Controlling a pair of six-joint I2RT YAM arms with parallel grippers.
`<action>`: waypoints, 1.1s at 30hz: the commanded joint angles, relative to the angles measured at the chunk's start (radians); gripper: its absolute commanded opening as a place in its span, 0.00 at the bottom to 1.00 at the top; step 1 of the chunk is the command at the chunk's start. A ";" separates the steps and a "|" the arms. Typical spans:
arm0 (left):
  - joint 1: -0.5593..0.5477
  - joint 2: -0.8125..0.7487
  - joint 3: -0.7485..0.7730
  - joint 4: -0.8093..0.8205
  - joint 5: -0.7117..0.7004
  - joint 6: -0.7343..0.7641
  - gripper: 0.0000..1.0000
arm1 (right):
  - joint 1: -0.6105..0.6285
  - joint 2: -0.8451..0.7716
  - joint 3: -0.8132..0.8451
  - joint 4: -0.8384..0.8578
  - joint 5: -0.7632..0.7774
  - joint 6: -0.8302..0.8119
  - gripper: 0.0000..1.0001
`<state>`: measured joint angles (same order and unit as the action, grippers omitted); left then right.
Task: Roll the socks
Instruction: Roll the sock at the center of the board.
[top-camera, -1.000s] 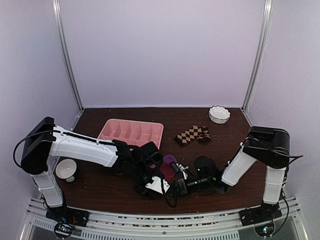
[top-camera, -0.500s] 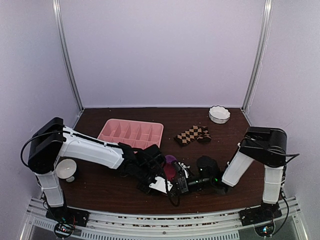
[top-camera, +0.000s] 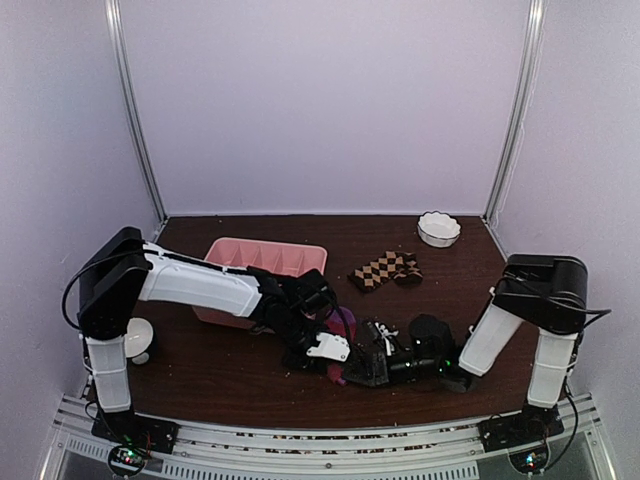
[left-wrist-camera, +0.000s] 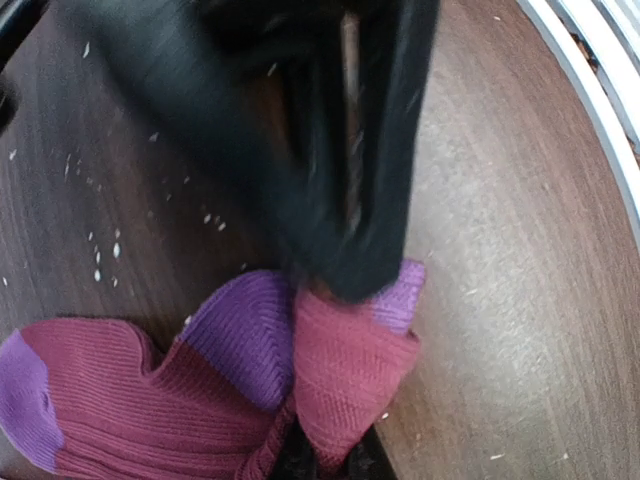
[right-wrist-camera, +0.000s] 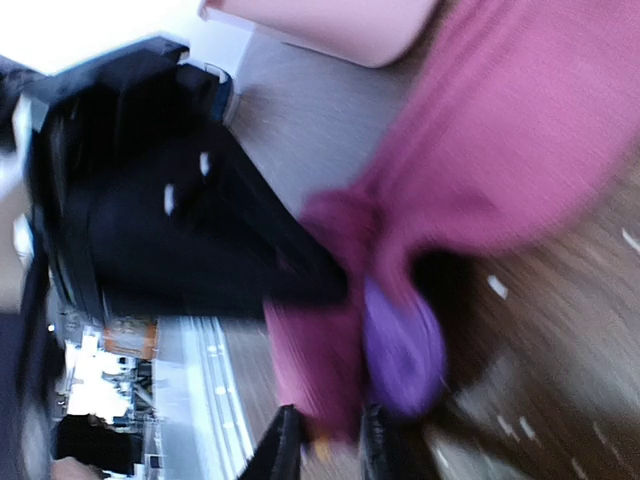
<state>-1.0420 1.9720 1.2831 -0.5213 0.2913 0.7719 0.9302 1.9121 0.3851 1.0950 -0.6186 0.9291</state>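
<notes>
Beside pink tray (top-camera: 268, 246), magenta sock (left-wrist-camera: 345, 375)

I work in a lab test booth, not a home: plain lilac panels (top-camera: 320, 100) close three sides, metal posts (top-camera: 135, 110) stand at the corners, and my left arm (top-camera: 190, 285) and right arm (top-camera: 505, 330) are bolted to a slotted rail (top-camera: 320, 440) along a brown table (top-camera: 200, 370).

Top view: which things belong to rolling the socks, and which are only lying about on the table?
For the job:
- magenta sock
- checkered sock

Only lying about:
- pink tray
- white dish at the far right
- small white bowl at the left
</notes>
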 joint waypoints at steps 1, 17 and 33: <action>0.056 0.066 0.043 -0.155 0.055 -0.047 0.00 | -0.005 -0.077 -0.100 -0.250 0.152 -0.104 0.30; 0.065 0.147 0.132 -0.286 0.241 -0.006 0.00 | 0.107 -0.835 -0.170 -0.842 0.971 -0.283 1.00; 0.086 0.226 0.157 -0.332 0.380 -0.047 0.00 | 0.399 -0.698 -0.072 -0.698 0.805 -1.010 0.75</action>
<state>-0.9649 2.1353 1.4563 -0.8223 0.6781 0.7605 1.2827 1.1011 0.2203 0.3519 0.2729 0.1593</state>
